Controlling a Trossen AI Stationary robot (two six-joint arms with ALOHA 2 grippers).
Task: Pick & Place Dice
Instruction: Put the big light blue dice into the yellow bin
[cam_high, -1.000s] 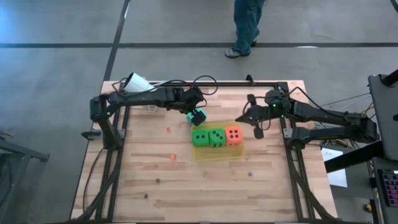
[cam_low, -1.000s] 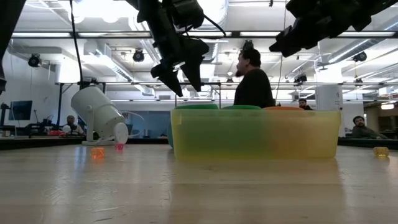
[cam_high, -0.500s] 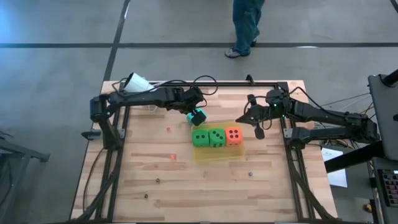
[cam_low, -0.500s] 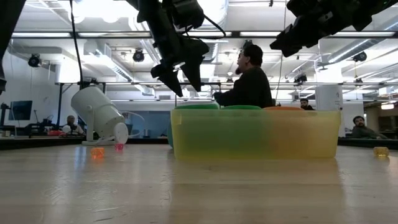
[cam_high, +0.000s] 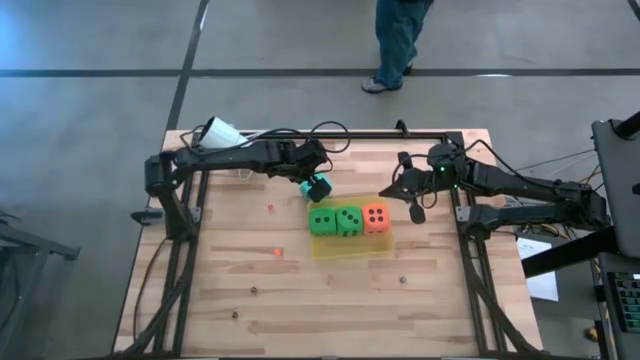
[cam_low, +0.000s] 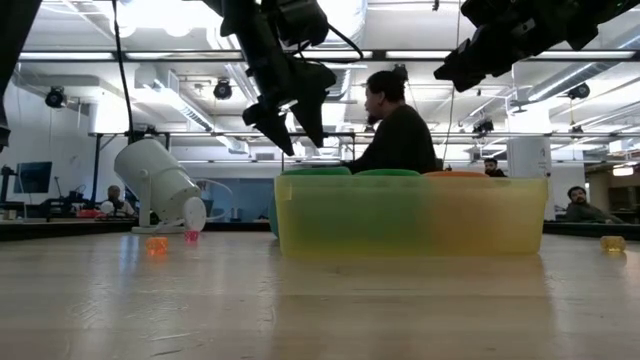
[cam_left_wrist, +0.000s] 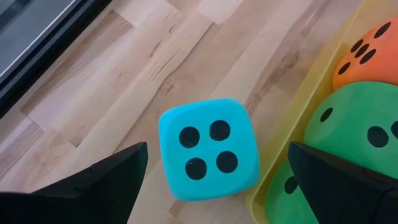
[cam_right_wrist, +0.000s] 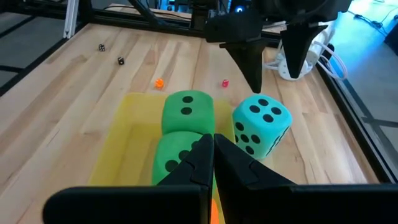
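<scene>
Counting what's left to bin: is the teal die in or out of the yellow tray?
Out: the teal die sits on bare wood beside the yellow tray.

Wooden slatted table (cam_high: 330, 290), pale planks, dark frame along its edges. Directly on it we count:
- yellow translucent bin (cam_high: 350, 243), near centre;
- teal die (cam_high: 318, 186), on the boards just beside the bin at its 11 o'clock, four pips up;
- white cylinder-shaped camera (cam_high: 220, 131), far 10 o'clock corner;
- several tiny dice (cam_high: 277, 251), red, orange and dark, scattered from 6 to 9 o'clock.
</scene>
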